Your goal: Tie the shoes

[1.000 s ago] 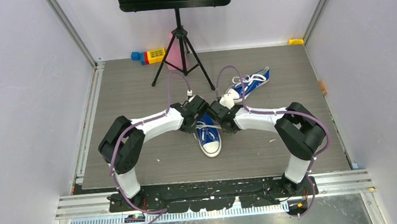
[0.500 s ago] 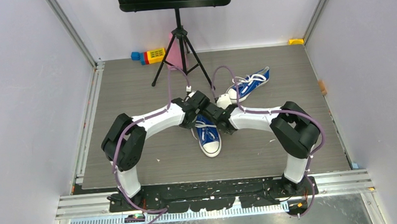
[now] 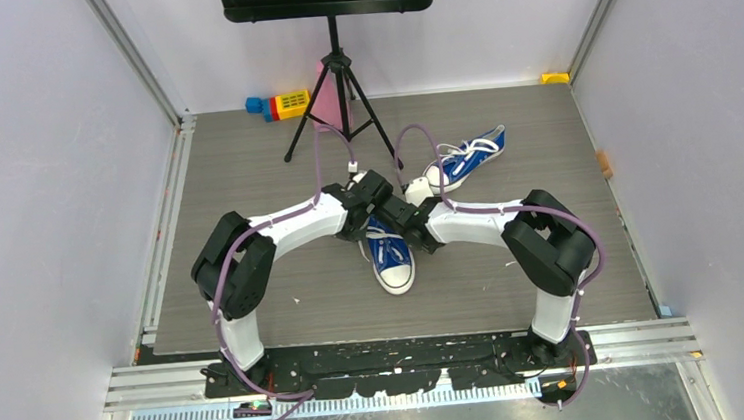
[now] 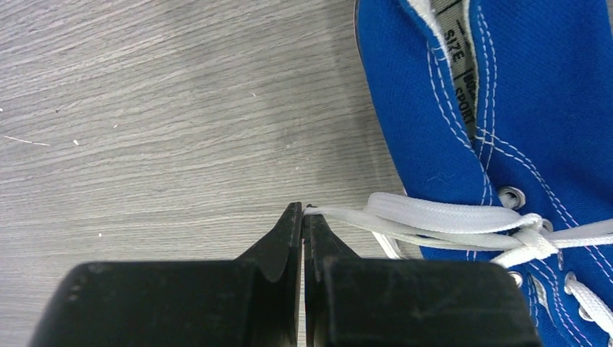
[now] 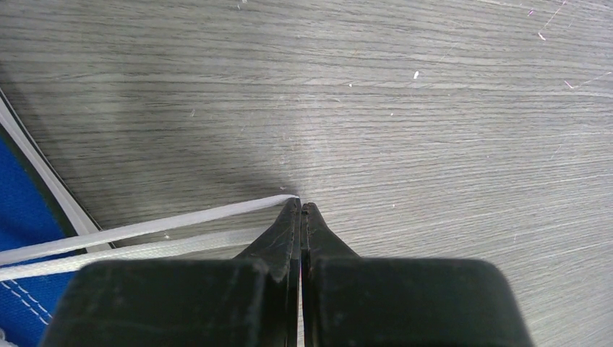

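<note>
The near blue shoe (image 3: 392,260) lies mid-table with its white toe cap toward the arm bases. The second shoe (image 3: 464,160) lies farther back to the right, its laces loose. My left gripper (image 3: 377,201) and right gripper (image 3: 401,215) sit close together over the near shoe's lacing. In the left wrist view the left gripper (image 4: 303,211) is shut on a white lace loop (image 4: 434,215) that runs to a knot (image 4: 531,243) on the blue shoe (image 4: 535,87). In the right wrist view the right gripper (image 5: 300,204) is shut on a lace loop (image 5: 181,219) leading to the shoe (image 5: 22,217).
A black music stand's tripod (image 3: 340,112) stands behind the arms, with a pink object (image 3: 323,91) and coloured toy blocks (image 3: 280,105) by its legs. A small yellow piece (image 3: 555,77) lies at the back right corner. White walls close in on both sides.
Both grippers have moved closer together over the near shoe, the right arm shifting left. Both stay shut on the laces.
</note>
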